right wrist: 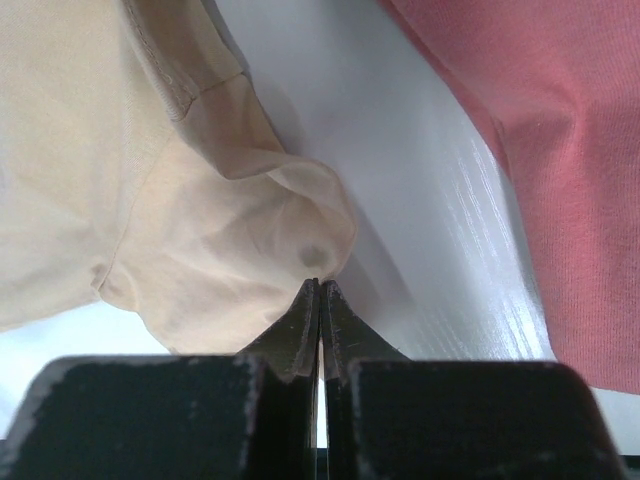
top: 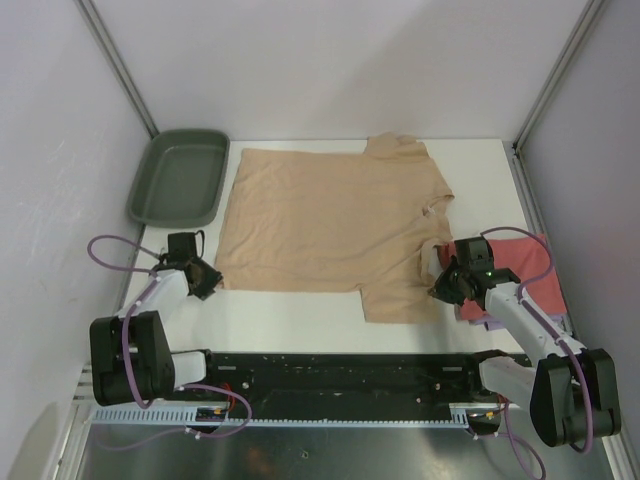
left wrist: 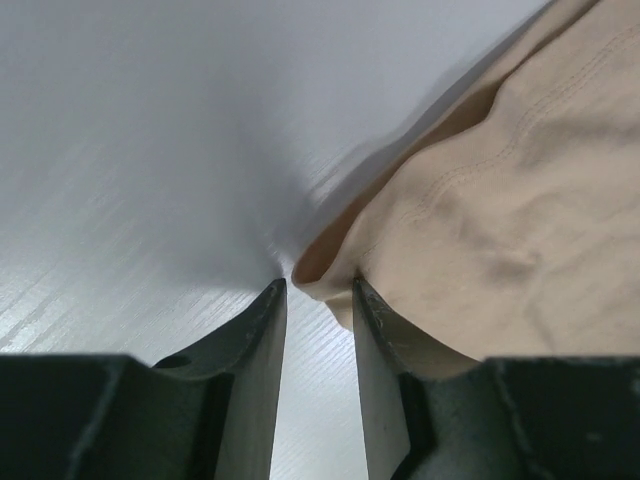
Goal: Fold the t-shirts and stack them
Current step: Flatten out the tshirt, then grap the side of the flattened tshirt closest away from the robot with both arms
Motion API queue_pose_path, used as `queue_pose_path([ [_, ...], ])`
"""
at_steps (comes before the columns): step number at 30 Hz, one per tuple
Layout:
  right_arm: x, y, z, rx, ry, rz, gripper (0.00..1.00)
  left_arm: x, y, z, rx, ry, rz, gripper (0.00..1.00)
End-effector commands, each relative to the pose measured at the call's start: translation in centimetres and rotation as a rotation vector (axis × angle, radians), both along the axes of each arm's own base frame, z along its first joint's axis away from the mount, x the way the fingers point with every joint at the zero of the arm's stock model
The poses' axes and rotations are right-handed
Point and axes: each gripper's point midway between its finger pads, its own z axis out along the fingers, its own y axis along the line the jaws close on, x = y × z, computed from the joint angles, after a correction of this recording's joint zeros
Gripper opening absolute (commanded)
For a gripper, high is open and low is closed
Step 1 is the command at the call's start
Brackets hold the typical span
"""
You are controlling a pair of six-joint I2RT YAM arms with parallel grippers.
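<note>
The white surface (top: 300,310) carries everything. The tan t-shirt (top: 320,225) is the largest thing on it. It lies spread flat across the middle, reaching towards the far edge, with its collar towards the right and one short sleeve hanging down towards the near edge.

The dark green tray (top: 180,185) sits in the far left corner, just beside the shirt's left hem.

The coral-red t-shirt (top: 530,265) lies folded flat against the right edge, partly under the right arm. A strip of pale lavender cloth (top: 468,312) shows at its near side, apparently beneath it.

The left claw (top: 203,283) sits low on the surface at the near-left corner of the tan t-shirt. In the left wrist view its jaws stand partly apart, with bare surface showing between them. The corner of the hem lies right at the fingertips (left wrist: 270,300), not visibly clamped.

The right claw (top: 443,287) is at the tan t-shirt's right side, between that shirt and the coral-red one. In the right wrist view its jaws are pressed together. A rounded fold of tan cloth by the sleeve meets their tips and looks pinched there, lifted slightly off the surface.
</note>
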Motion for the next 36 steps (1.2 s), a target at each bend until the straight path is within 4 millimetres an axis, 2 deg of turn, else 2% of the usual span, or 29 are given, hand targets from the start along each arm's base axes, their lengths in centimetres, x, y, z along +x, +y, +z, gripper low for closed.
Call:
queue_pose_path([
  [1,0.4,0.1,0.2,-0.008,-0.024,0.026,0.0,1.3,0.5,0.4,0.022,-0.037,0.034,0.37],
  [6,0.3,0.2,0.3,-0.005,-0.024,0.034,0.0,1.8,0.6,0.3,0.038,-0.026,0.046,0.3],
  [9,0.2,0.3,0.4,0.002,-0.025,0.041,0.0,2.2,0.6,0.7,0.044,-0.037,0.042,0.19],
  [11,-0.1,0.3,0.6,0.009,-0.023,0.046,0.0,2.4,0.9,1.5,0.061,-0.061,0.039,0.08],
  [13,-0.7,0.4,0.9,0.016,-0.018,0.054,0.0,2.4,1.3,2.6,0.089,-0.086,0.036,0.02],
  [20,-4.4,2.2,1.8,0.024,0.023,0.111,0.0,1.1,3.8,6.5,0.237,-0.137,0.075,0.0],
  [26,-8.0,3.1,2.1,0.019,0.068,0.132,0.0,-1.1,4.7,7.7,0.276,-0.145,0.151,0.0],
  [30,-10.1,3.9,2.7,0.053,0.086,0.148,0.0,-1.8,4.8,8.1,0.287,-0.156,0.162,0.0],
  [33,-11.0,4.4,3.2,0.072,0.087,0.158,0.0,-1.8,4.8,8.2,0.289,-0.161,0.155,0.0],
  [36,-10.4,4.1,4.4,0.04,0.059,0.154,0.0,-1.3,4.6,8.7,0.289,-0.164,0.12,0.0],
])
